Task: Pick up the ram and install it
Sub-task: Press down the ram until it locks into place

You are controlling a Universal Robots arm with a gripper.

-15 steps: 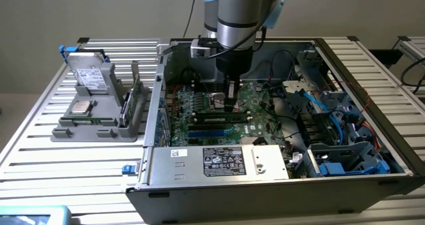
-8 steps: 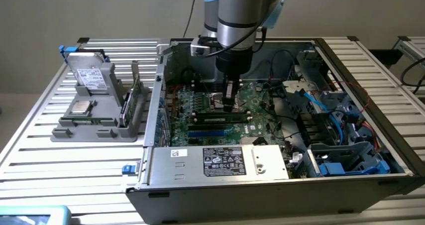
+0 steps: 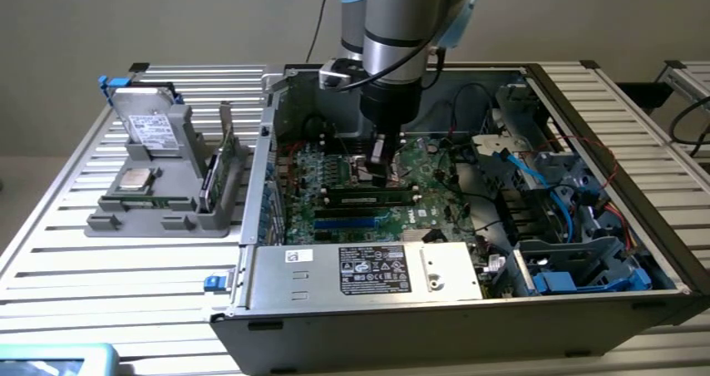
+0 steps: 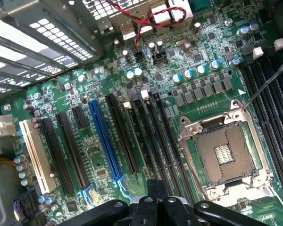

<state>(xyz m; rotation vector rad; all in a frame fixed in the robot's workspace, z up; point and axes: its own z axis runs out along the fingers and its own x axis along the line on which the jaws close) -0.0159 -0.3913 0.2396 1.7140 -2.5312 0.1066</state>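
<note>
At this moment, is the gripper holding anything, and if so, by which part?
The gripper is shut above the motherboard inside the case. Nothing visible sits between its fingers; a ram stick already lies in a slot just below.

The motherboard is green with one blue slot; the computer case is grey, the gripper black.

On the bench an open computer case holds the motherboard, with what seems a ram seated in it, and a parts holder stands beside, toward the exterior view's left
</note>
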